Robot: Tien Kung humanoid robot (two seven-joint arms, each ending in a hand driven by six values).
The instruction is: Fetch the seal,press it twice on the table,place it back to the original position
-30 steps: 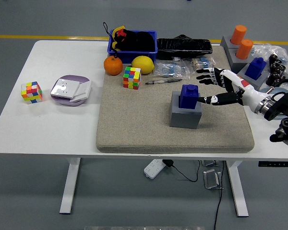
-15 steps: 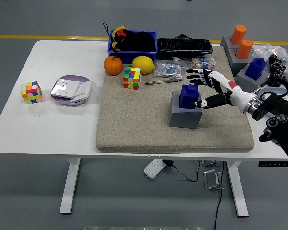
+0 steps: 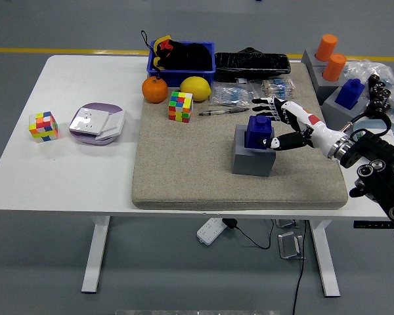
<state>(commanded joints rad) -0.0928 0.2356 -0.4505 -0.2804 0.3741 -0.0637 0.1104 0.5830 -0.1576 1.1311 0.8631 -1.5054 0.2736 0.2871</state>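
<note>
The blue seal [image 3: 259, 131] stands upright in its grey holder block [image 3: 253, 156], on the beige mat [image 3: 184, 177] that covers the middle of the white bench [image 3: 65, 170]. Its long axis runs straight up, so the likely way out is a vertical lift.

The right hand [image 3: 273, 122] lies just to the seal's right, coming in from that side. Its fingers [image 3: 266, 102] are spread open behind and over the seal's top, while the thumb sits at the seal's near right flank; whether any digit touches the seal cannot be told, and nothing is pinched yet. The seal sits to the left of the palm, between thumb and fingers, so closing them should catch it. The left arm is out of view, making the right hand the only one near.
</note>
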